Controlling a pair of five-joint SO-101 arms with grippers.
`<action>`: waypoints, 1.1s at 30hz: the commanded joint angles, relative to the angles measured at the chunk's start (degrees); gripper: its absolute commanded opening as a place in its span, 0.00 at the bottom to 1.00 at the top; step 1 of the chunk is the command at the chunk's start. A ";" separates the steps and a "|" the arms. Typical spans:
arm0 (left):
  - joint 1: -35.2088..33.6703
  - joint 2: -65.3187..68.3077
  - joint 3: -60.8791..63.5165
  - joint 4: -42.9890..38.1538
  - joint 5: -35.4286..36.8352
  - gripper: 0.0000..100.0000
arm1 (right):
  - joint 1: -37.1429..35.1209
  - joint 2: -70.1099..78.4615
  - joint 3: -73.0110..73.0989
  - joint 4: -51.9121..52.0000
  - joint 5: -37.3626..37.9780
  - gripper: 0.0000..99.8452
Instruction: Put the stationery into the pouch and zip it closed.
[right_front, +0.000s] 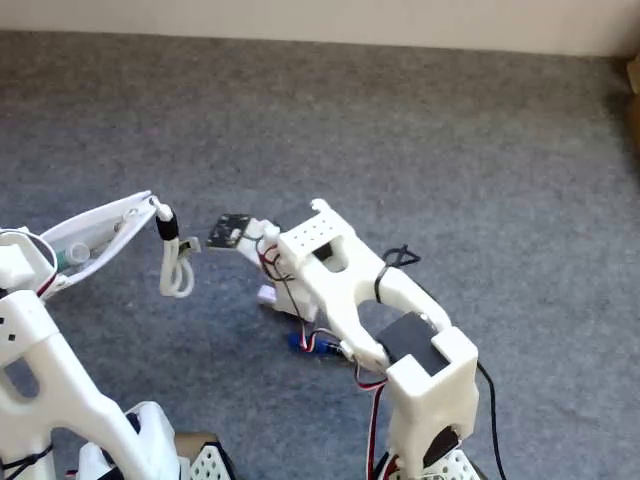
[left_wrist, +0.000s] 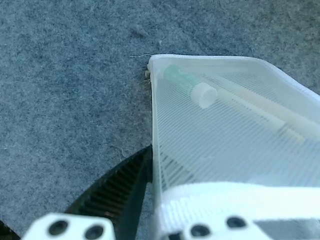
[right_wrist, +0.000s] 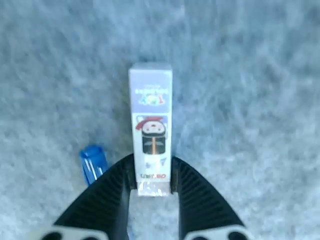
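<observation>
A grey felt-like surface (right_front: 450, 150) covers the whole table, with a pale strip of wall along the far edge.

From above, the white mesh pouch (right_front: 95, 240) is held up at the left, tilted, its mouth still unzipped. A white cord loop (right_front: 178, 270) hangs from the zip pull at its far end. The left wrist view adds what is inside the pouch (left_wrist: 225, 145): long pale pens and something green with a round white cap (left_wrist: 204, 94) in the corner. The left gripper (left_wrist: 160, 190) is clamped on the pouch's near edge, with the black finger against the mesh.

The right arm (right_front: 340, 280) reaches down at the centre of the table and covers its own gripper from above. Just past it, a corner of a small white box (right_front: 268, 295) and a blue piece (right_front: 300, 342) peek out. The right wrist view shows that the right gripper (right_wrist: 152, 172) has both black fingers pressed against the near end of the box (right_wrist: 151, 115), which is held up off the surface. The small blue piece (right_wrist: 93, 164) lies on the surface below it, apart from the fingers.
</observation>
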 joint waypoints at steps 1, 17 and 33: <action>-0.92 0.92 0.13 -1.05 0.62 0.00 | 1.36 -3.47 -2.15 1.63 0.88 0.03; -0.57 0.92 0.13 -1.05 0.62 0.00 | -5.41 -3.03 -14.02 8.04 -7.47 0.20; -0.48 0.92 0.13 -1.05 0.62 0.00 | -6.20 -2.95 -2.24 -9.71 -7.47 0.20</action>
